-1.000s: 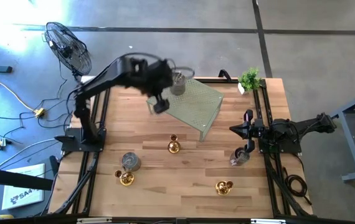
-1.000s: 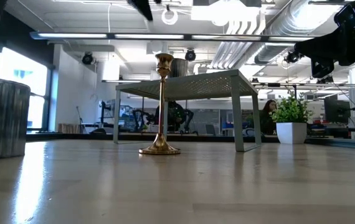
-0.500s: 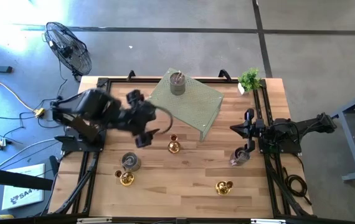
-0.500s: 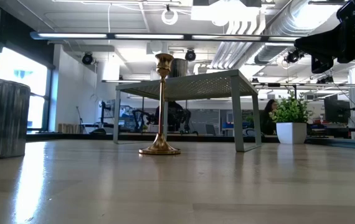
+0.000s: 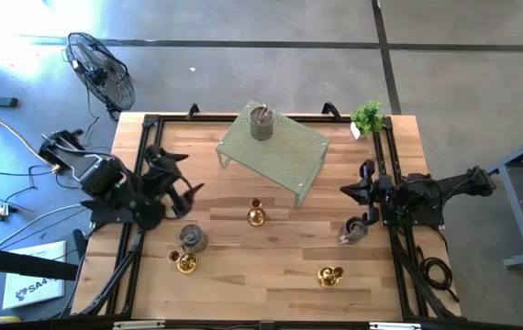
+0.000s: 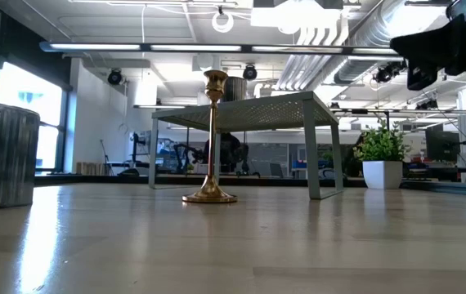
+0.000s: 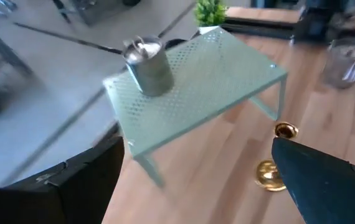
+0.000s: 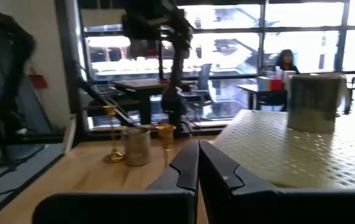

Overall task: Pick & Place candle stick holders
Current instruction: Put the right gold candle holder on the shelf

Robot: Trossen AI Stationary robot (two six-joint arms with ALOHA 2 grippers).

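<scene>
1. On top of the pale green perforated metal rack (image 5: 275, 152) stands one squat grey-silver cup holder (image 5: 261, 122).
2. Near the rack's front, the tall shiny gold candlestick holder (image 5: 256, 215) waits; approach upright.
3. Left gripper (image 5: 181, 183) open, empty; right gripper (image 8: 197, 163) closed, idle.

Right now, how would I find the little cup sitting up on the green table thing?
Find the pale green perforated rack at the table's far middle. The grey-silver cup stands on top, near its far corner. It is the only holder up there; the others sit on the wood.
</scene>
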